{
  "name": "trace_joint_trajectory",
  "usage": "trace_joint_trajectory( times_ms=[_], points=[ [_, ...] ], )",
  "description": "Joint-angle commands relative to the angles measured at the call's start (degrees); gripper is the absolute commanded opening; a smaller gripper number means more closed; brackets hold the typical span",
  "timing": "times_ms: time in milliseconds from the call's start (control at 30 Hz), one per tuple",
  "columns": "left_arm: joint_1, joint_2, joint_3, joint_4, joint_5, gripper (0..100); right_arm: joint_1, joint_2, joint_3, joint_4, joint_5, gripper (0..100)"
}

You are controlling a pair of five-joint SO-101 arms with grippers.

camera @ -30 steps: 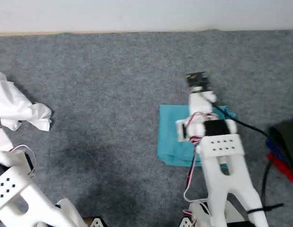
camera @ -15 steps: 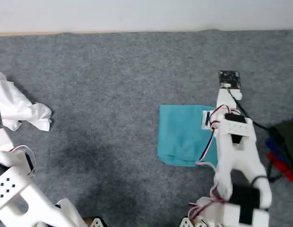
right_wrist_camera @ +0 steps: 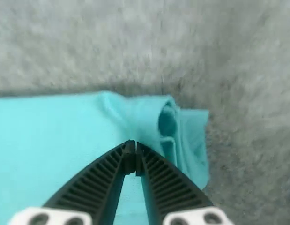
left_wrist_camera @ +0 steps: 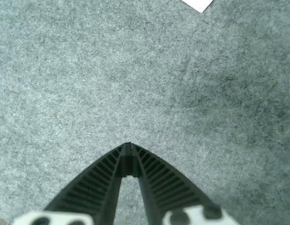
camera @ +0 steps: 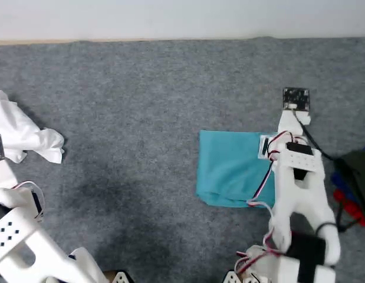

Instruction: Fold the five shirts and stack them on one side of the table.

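Note:
A folded teal shirt [camera: 229,168] lies flat on the grey table cover, right of centre. My right arm [camera: 294,177] stands over its right edge. In the right wrist view, the right gripper [right_wrist_camera: 130,143] is shut, its tips just above a wrinkle near the teal shirt's [right_wrist_camera: 51,140] bunched corner; I cannot tell whether cloth is pinched. A crumpled white shirt [camera: 20,132] lies at the left edge. My left gripper [left_wrist_camera: 130,147] is shut over bare grey cover, holding nothing; its arm [camera: 17,236] sits at the near left corner.
A dark heap of clothes [camera: 354,177] with red and blue cloth showing lies at the right edge, close to the right arm. The grey cover [camera: 141,106] spreads open between the white and teal shirts. A white scrap [left_wrist_camera: 197,3] shows at the edge of the left wrist view.
The right arm has swung from over the middle of the teal shirt to its right edge and slightly farther back. The left arm and the white shirt have not moved.

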Motion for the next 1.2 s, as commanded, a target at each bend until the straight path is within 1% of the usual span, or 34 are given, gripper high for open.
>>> trace_joint_trajectory(
  times_ms=[0, 167, 400, 533, 667, 800, 1000, 1167],
  points=[
    [0.4, -1.1, -0.3, -0.5, -0.7, 0, -1.8, -8.0, -3.5, 1.4, 0.4, 1.0],
    [0.4, -1.1, -0.3, -0.5, -0.7, 0, -1.5, -3.7, -3.5, -1.9, 0.4, 1.0],
    [0.4, -1.1, -0.3, -0.5, -0.7, 0, 5.0, 11.9, -3.6, -14.8, 0.6, 1.0],
    [1.0, -1.1, -0.3, -0.5, -0.7, 0, 7.4, 16.2, -5.0, -16.0, 0.6, 1.0],
    [5.2, -1.1, -0.3, -0.4, -0.7, 0, 7.6, 12.9, -8.3, -10.4, 0.1, 1.0],
    [8.4, -1.1, -0.3, -0.5, -0.4, 0, 4.8, 5.4, -10.2, -3.8, 0.0, 1.0],
    [8.4, -1.1, -0.4, -0.8, -0.6, 0, 0.2, -7.1, -10.2, 7.7, 0.0, 1.0],
    [8.4, -1.1, -0.4, -0.9, -0.6, 0, -0.1, -13.2, -10.1, 19.5, 0.0, 1.0]
  ],
)
